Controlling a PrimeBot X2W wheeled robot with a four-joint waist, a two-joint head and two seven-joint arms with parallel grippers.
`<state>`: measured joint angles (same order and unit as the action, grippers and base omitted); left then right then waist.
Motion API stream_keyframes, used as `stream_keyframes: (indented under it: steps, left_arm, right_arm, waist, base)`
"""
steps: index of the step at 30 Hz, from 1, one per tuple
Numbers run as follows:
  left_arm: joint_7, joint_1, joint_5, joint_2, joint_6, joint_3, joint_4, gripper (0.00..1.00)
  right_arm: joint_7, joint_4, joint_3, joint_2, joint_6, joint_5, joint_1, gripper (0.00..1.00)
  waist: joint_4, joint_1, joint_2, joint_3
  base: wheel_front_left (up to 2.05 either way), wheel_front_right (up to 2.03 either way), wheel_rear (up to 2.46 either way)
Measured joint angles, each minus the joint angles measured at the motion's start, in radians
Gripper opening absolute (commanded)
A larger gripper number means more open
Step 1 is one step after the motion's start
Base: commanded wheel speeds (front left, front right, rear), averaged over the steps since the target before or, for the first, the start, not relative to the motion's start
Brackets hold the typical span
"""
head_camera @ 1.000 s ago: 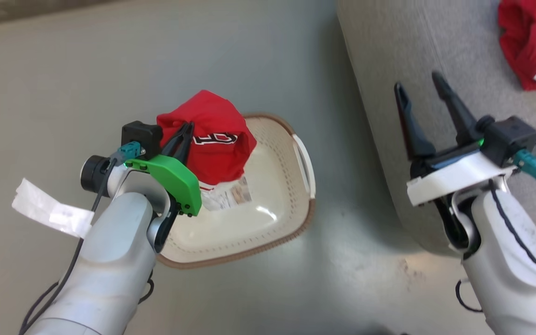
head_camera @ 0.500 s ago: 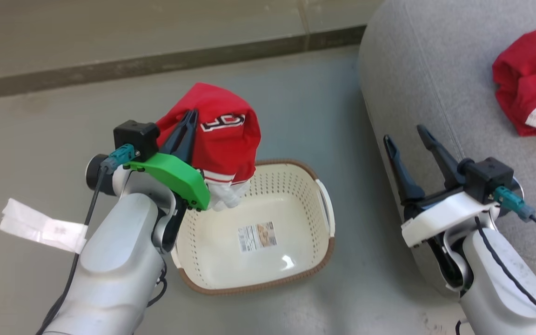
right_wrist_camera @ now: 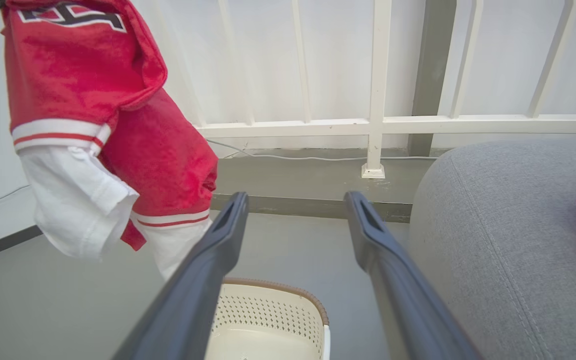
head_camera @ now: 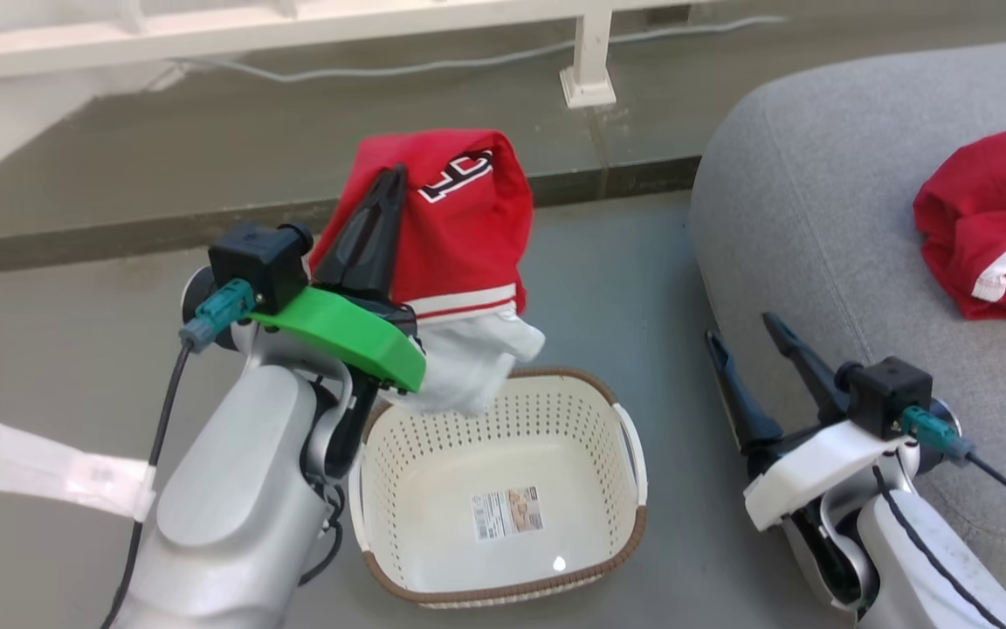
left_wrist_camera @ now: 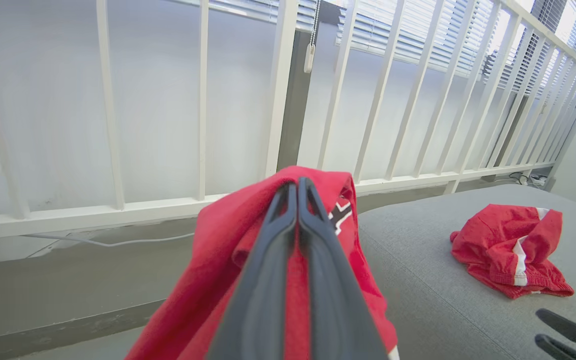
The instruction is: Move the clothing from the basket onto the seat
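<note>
The grey seat [head_camera: 817, 218] fills the frame's right, a red garment [head_camera: 992, 218] lying at its upper right; the basket [head_camera: 485, 428] sits lower centre. Above it the left end effector [head_camera: 396, 175] pinches a second red garment [head_camera: 459, 218], while the right end effector [head_camera: 740, 329], lower right, stands spread.

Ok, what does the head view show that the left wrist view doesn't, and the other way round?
Head view adds: the basket on the floor, a label on its bottom, and white lining hanging under the held garment. Left wrist view adds: window blinds and a pull cord. Both: the left gripper shut on that garment, the open right gripper, the seat and a second garment lying on it.
</note>
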<state>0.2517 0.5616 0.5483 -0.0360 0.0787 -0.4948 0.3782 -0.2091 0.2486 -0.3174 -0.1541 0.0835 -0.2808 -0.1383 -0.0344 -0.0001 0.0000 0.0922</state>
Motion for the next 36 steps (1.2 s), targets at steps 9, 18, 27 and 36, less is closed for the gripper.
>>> stream_keyframes:
  steps: [9,18,27,36]
  left_arm:
    - [0.0,-0.084,0.0,-0.001,0.002,-0.031,-0.107,0.0]
    - [-0.002,-0.14,-0.001,-0.002,0.001,-0.077,-0.206,0.0]
    - [-0.024,-0.181,-0.009,-0.015,-0.017,-0.088,-0.278,0.0]
    - [-0.05,-0.207,-0.012,-0.028,-0.037,-0.089,-0.339,0.0]
  right_arm:
    - [0.013,-0.012,-0.004,0.004,-0.001,-0.011,0.052,1.0]
    - [0.034,-0.056,-0.006,0.004,-0.007,-0.017,0.089,1.0]
    - [0.043,-0.099,-0.003,0.0,-0.016,-0.019,0.093,1.0]
    - [0.044,-0.161,0.0,0.0,-0.023,-0.02,0.107,1.0]
  waist:
    - [0.007,0.0,0.0,-0.073]
    - [0.005,0.0,0.0,-0.108]
    - [0.003,0.0,0.0,-0.11]
    - [0.0,0.0,0.0,-0.11]
  base:
    - [0.0,0.0,0.0]
    - [0.0,0.0,0.0]
    - [0.0,0.0,0.0]
    - [0.0,0.0,0.0]
